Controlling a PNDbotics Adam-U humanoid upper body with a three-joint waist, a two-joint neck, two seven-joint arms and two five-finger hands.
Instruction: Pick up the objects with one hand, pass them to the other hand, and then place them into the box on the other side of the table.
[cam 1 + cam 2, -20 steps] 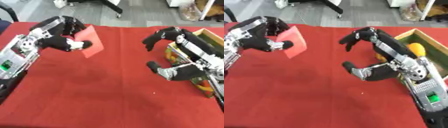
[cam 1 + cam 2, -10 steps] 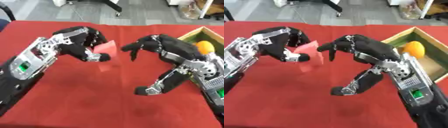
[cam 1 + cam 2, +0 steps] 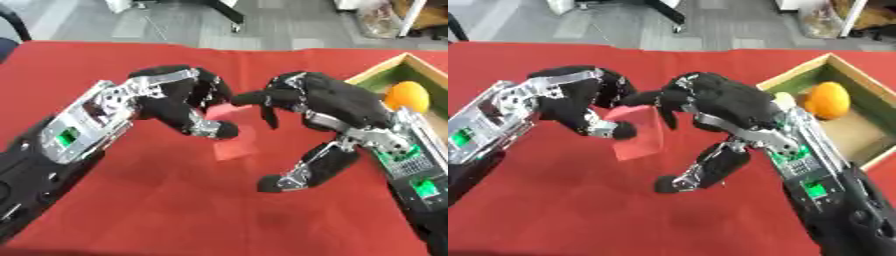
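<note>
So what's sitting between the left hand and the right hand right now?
A thick red block, held by the left hand, with the right hand reaching its top edge. The right eye view shows it best.

Grey floor [image 3: 289,25] — red table [image 3: 157,200].

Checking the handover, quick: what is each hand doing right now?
Left hand: shut on the red block.
Right hand: open, fingertips at the block's top edge.

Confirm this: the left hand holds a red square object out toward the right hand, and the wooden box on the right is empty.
Not empty. The right eye view shows an orange fruit lying in the wooden box. The rest stands: the left hand holds the red square object out toward the right hand.
</note>
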